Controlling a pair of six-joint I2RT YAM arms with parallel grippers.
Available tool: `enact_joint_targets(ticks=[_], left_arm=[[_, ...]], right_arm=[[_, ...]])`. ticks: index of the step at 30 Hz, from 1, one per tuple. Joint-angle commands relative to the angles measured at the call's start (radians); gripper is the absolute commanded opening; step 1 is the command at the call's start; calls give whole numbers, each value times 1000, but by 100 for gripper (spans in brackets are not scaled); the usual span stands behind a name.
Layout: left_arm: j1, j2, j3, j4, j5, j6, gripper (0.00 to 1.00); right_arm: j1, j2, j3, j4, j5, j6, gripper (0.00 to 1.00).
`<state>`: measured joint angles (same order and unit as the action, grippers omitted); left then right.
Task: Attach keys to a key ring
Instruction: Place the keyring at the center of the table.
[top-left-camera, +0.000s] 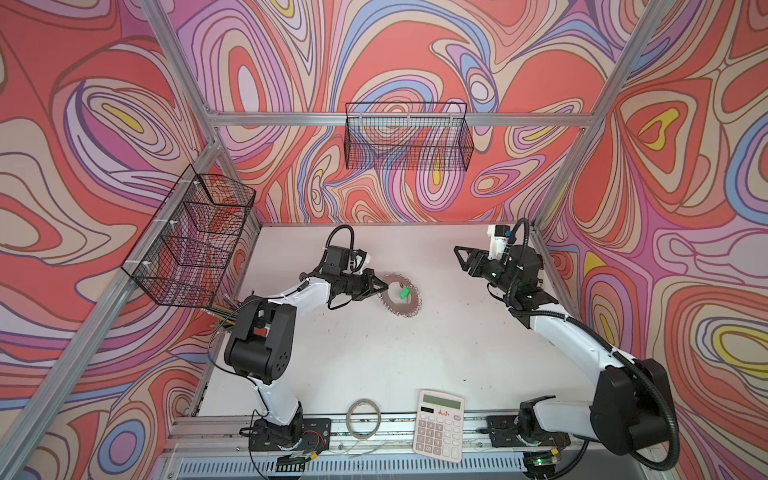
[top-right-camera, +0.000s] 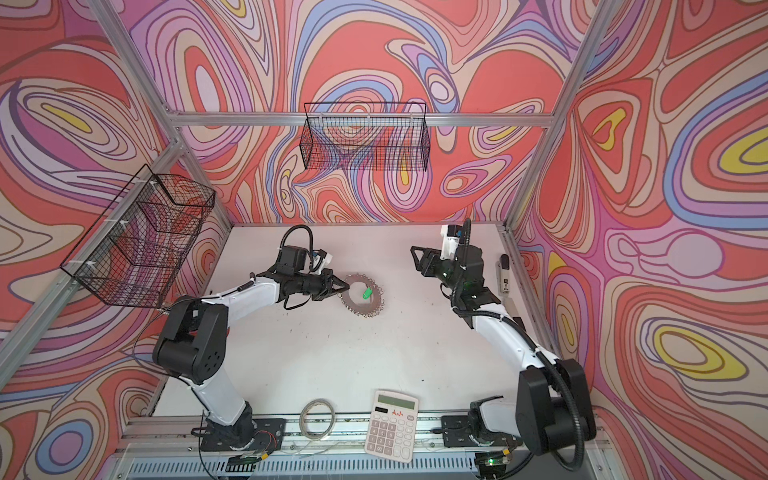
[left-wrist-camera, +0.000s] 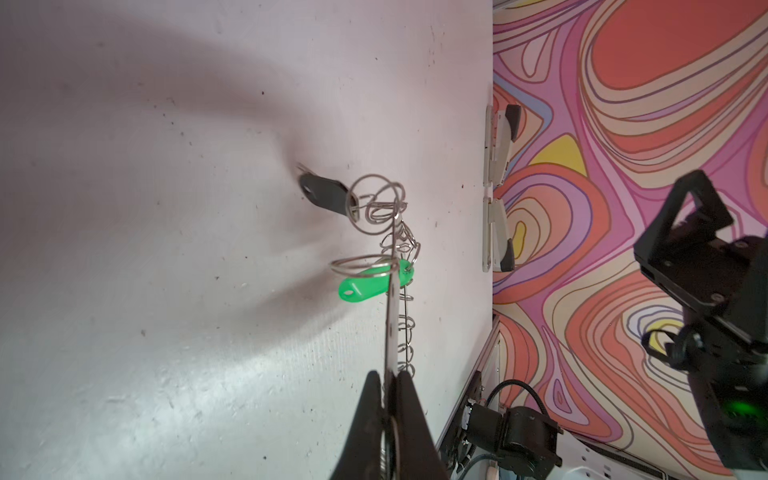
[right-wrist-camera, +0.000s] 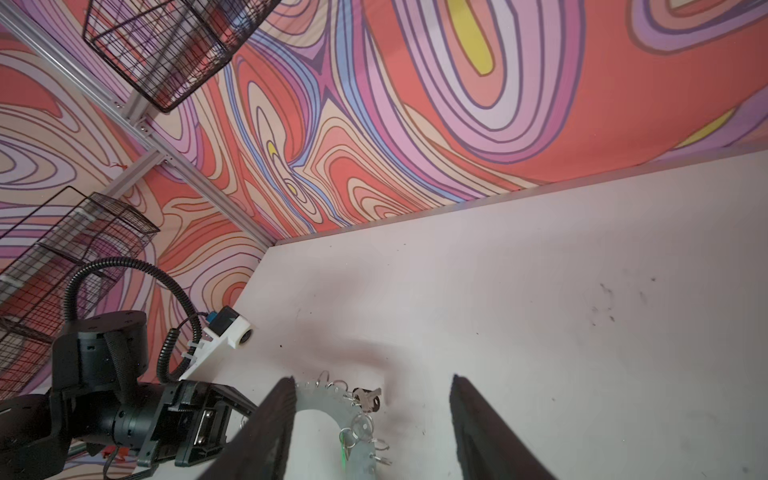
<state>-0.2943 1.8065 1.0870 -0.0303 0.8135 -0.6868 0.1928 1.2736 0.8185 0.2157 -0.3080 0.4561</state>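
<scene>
Left wrist view had your left gripper (left-wrist-camera: 390, 376) pinched shut on the rim of the key ring (left-wrist-camera: 389, 332), with the disc seen edge-on. The green-tag key (left-wrist-camera: 365, 284) hung from a wire loop partway along the rim. The black-tag key (left-wrist-camera: 324, 194) hung from a loop at the far end.

My read: both keys were on, so the attaching looked done or nearly done. I couldn't tell whether each loop was fully through its clip. What was left, as I judged it: check that, set the ring down, let go.

Room, left to right:
- **Left wall:** the wire basket (top-left-camera: 187, 241) sat near your left elbow, so a swing back that way looked tight.
- **Middle:** in both top views the ring (top-left-camera: 392, 308) (top-right-camera: 354, 306) was mid-table toward the back. I couldn't tell whether its far rim touched the table (top-left-camera: 374, 357). The table was bare from there to the front edge.
- **Front edge:** the tape hoop (top-left-camera: 364, 417) and calculator (top-left-camera: 440, 424) overlapped the front rail, well apart from the ring.
- **Right:** your right gripper (top-left-camera: 462, 259) was well apart from the ring, jaws spread. Right wrist view showed nothing between its fingers (right-wrist-camera: 482, 428).
- **Right edge:** the staplers (left-wrist-camera: 496, 145) lay along it, close to that arm, with little slack there.
</scene>
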Motion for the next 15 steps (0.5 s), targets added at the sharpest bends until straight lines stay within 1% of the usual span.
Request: enact_joint_targets(ticks=[1, 4, 11, 13, 15], left_arm=[[8, 60, 41, 69, -18, -30, 0], [7, 113, 58, 71, -4, -31, 0], [7, 138, 46, 73, -10, -22, 0], [10, 129, 39, 73, -18, -17, 10], [11, 113, 36, 55, -35, -1, 23]], right_arm=[[2, -35, -32, -84, 81, -47, 64], [2, -29, -39, -78, 73, -38, 64], [2, 28, -32, -37, 23, -2, 63], [2, 35, -28, -32, 16, 4, 63], [3, 32, -22, -37, 12, 3, 63]])
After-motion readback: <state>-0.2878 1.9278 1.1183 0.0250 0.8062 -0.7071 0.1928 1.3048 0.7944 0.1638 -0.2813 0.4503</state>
